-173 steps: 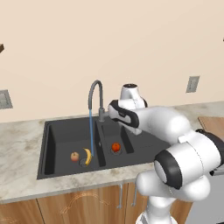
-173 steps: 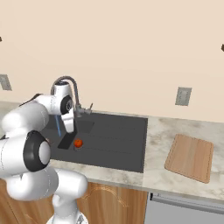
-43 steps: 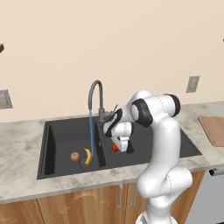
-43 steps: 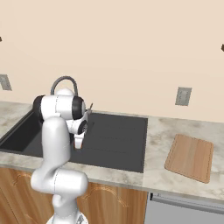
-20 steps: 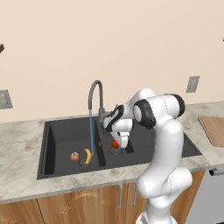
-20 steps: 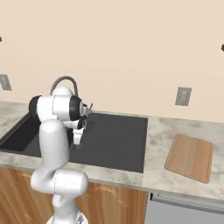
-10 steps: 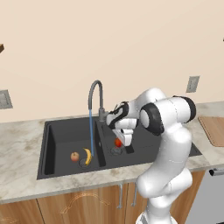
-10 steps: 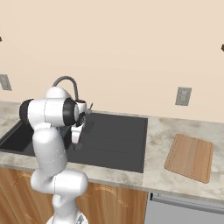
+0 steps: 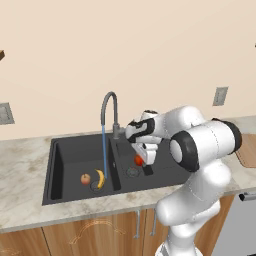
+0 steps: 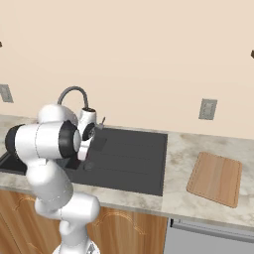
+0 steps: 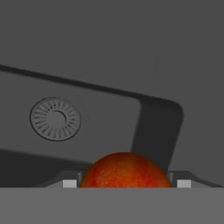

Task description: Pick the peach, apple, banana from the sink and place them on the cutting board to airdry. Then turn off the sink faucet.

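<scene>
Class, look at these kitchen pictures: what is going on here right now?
The white robot arm reaches over the black sink, and its gripper has a round red fruit between its jaws above the small basin. A banana and another round fruit lie in the large basin, where the faucet runs a thin blue stream. The cutting board on the counter holds no fruit.

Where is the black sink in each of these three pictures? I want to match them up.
Left base view: the sink sits centre-left in the counter, ahead of the arm.
Right base view: sink left of centre, partly behind the arm.
Hand view: its dark floor lies behind the red fruit.
Shared landmark: the faucet in both base views.
</scene>
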